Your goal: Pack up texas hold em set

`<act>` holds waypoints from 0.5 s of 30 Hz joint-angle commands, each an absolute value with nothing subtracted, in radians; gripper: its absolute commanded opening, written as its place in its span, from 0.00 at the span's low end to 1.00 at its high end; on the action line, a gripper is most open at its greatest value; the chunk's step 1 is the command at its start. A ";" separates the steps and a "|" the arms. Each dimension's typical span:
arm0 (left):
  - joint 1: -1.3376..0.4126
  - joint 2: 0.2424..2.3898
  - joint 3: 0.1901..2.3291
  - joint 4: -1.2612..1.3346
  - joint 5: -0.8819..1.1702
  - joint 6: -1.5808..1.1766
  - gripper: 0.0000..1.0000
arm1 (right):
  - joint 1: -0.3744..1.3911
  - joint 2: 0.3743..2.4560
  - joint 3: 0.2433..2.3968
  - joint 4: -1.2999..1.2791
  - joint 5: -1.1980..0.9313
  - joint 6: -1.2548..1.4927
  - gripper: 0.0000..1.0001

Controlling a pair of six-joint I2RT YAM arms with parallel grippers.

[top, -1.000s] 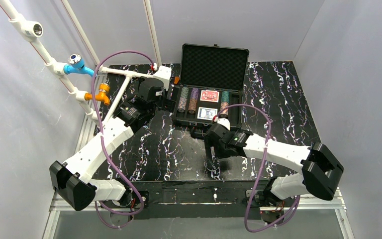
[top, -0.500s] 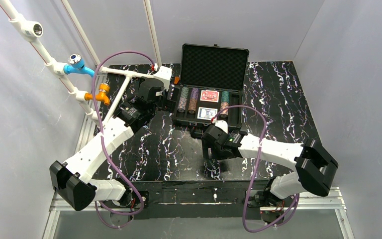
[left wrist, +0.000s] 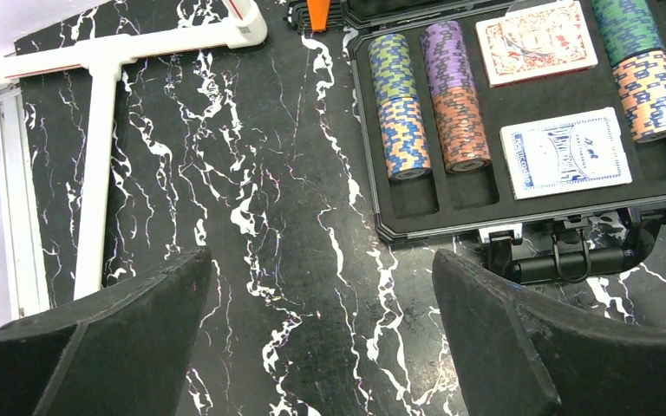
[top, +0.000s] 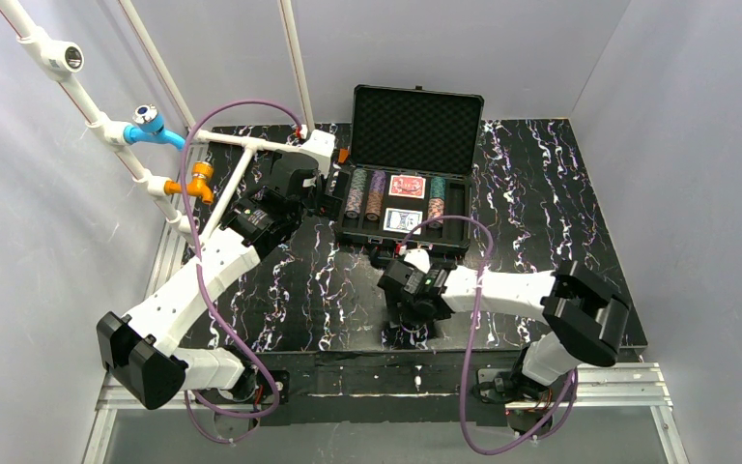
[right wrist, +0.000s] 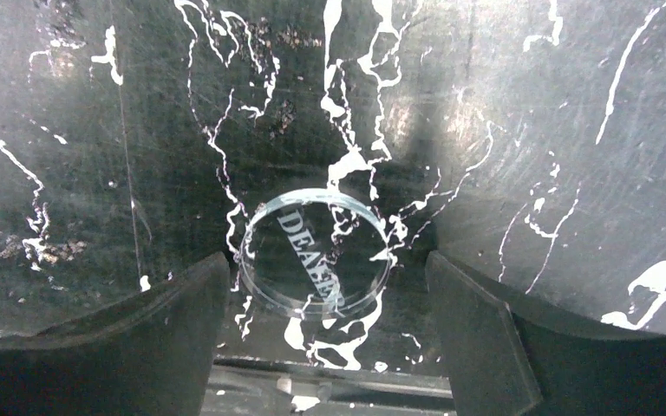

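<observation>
Two end effectors, both spread. Right end effector points down at the black, white-veined marble-look desk. Its fingers sit either side of a clear round plastic disc lettered DEALER, which lies flat. The fingers are just beside the disc's rim; cannot tell if they touch it. Left end effector hangs above the desk with nothing between its fingers. Ahead and to its right is the black rectangular hard briefcase, open, egg-crate foam lid upright. Inside are striped poker chips in rows, with the red-backed card deck beyond the blue-backed card deck. The briefcase's front edge is close to the right end effector.
</observation>
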State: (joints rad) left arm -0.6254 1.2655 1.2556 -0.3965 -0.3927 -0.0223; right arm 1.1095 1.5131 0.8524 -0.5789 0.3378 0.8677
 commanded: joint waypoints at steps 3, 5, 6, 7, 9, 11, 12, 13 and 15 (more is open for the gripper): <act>-0.630 1.226 1.256 -0.396 -0.395 -0.019 0.98 | 1.143 1.579 0.896 -0.581 0.360 0.899 0.83; -0.630 1.227 1.254 -0.395 -0.404 -0.017 0.98 | 1.147 1.586 0.892 -0.577 0.359 0.902 0.76; -0.630 1.229 1.255 -0.394 -0.406 -0.016 0.98 | 1.147 1.587 0.889 -0.572 0.358 0.903 0.72; -0.630 1.230 1.254 -0.394 -0.406 -0.014 0.98 | 1.147 1.590 0.887 -0.569 0.356 0.903 0.69; -0.630 1.233 1.254 -0.394 -0.404 -0.014 0.98 | 1.149 1.597 0.884 -0.563 0.354 0.909 0.63; -0.630 1.235 1.255 -0.393 -0.403 -0.013 0.98 | 1.150 1.601 0.877 -0.560 0.350 0.913 0.57; -0.630 1.235 1.255 -0.392 -0.403 -0.010 0.98 | 1.150 1.603 0.874 -0.559 0.350 0.918 0.55; -0.630 1.236 1.256 -0.393 -0.405 -0.008 0.98 | 1.150 1.602 0.872 -0.557 0.350 0.921 0.53; -0.630 1.234 1.256 -0.392 -0.414 -0.005 0.98 | 1.152 1.599 0.868 -0.554 0.353 0.922 0.50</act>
